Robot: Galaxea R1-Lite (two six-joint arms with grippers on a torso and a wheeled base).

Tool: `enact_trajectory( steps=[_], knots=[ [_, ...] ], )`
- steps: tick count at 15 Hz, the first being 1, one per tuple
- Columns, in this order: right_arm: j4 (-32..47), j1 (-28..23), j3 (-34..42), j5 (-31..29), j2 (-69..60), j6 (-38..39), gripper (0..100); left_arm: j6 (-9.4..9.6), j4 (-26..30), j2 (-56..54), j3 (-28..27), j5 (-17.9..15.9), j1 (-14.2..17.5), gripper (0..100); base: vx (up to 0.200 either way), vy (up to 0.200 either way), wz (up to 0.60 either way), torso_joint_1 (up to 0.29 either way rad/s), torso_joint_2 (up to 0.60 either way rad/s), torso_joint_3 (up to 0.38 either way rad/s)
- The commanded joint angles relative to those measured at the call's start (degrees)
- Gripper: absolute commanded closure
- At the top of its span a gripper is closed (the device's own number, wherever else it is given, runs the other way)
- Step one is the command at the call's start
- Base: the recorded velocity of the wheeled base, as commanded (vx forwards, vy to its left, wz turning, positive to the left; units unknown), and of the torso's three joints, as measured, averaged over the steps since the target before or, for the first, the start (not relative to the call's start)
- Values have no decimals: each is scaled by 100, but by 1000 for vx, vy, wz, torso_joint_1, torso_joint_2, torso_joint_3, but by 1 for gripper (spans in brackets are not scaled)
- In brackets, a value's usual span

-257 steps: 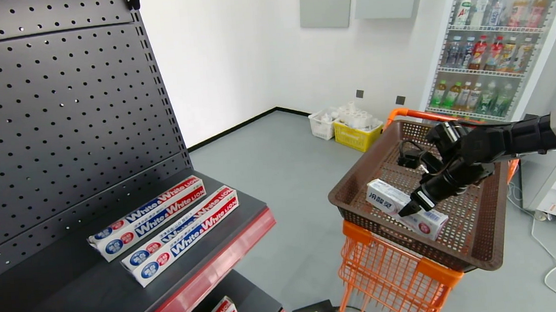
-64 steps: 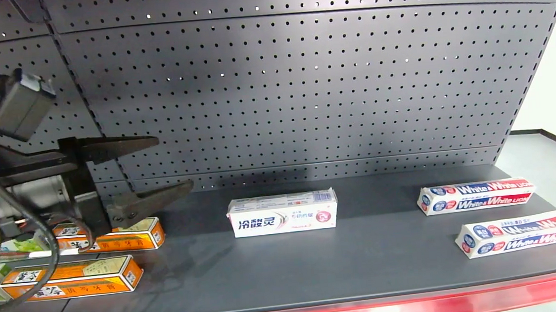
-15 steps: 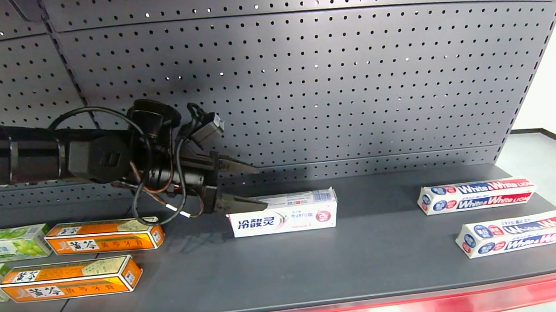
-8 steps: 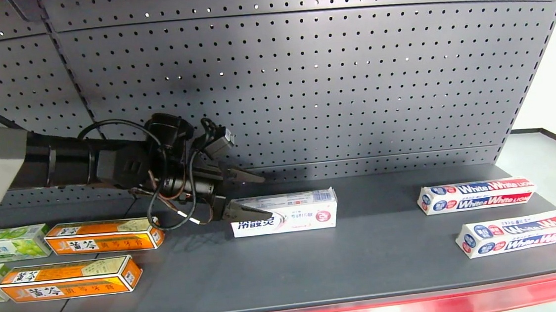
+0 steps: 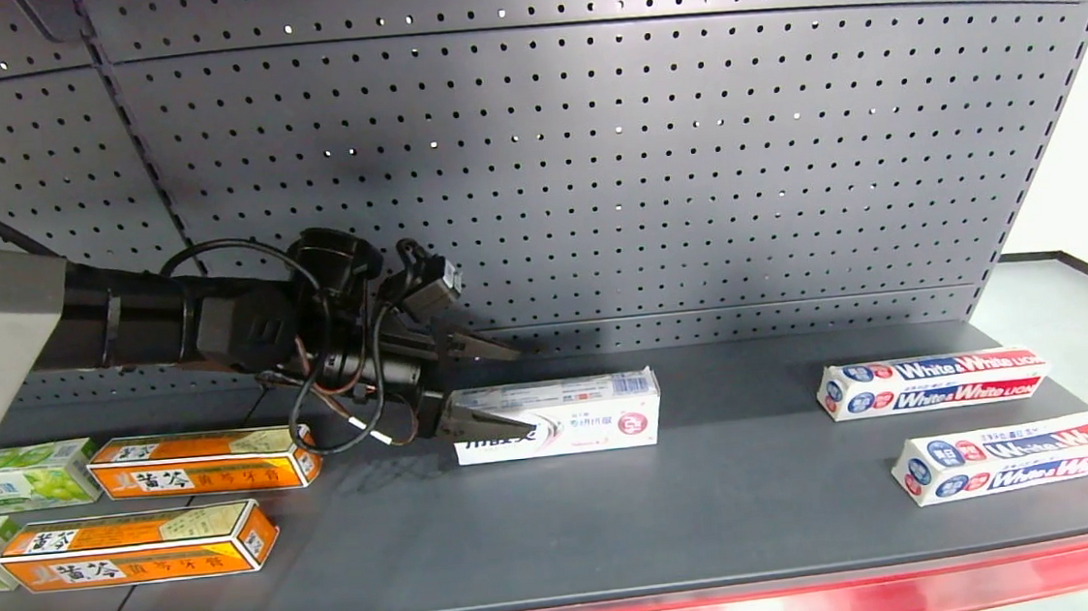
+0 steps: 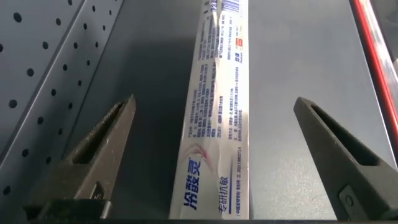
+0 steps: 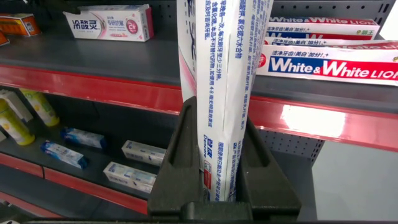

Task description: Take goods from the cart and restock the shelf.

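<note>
A white toothpaste box lies on its long side on the dark shelf, mid-way along and near the pegboard. My left gripper comes in from the left and stands open, one finger behind the box's left end and one in front. In the left wrist view the box runs between the spread fingers without touching them. My right gripper is shut on a second white toothpaste box, held upright in front of the shelf's red edge.
Two orange boxes and two green ones lie at the shelf's left. Two red-and-blue toothpaste boxes lie at the right. The pegboard closes the back. Lower shelves carry more goods.
My left gripper has moved right, from just left of the white box until its open fingers straddle the box's left end. The box has stayed put.
</note>
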Motion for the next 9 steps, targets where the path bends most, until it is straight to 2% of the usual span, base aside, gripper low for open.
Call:
enact_trajectory(
  steps=[1, 5, 9],
  knots=[
    [1, 0, 0, 1, 0, 2, 100, 7, -6, -14, -13, 3, -13, 0, 0, 0, 0, 0, 0, 0],
    [-8, 0, 0, 1, 0, 2, 100, 43, 21, -85, -57, 64, -48, 0, 0, 0, 0, 0, 0, 0],
    [-8, 0, 0, 1, 0, 2, 100, 34, 320, -199, -347, 222, -84, 0, 0, 0, 0, 0, 0, 0]
  ],
)
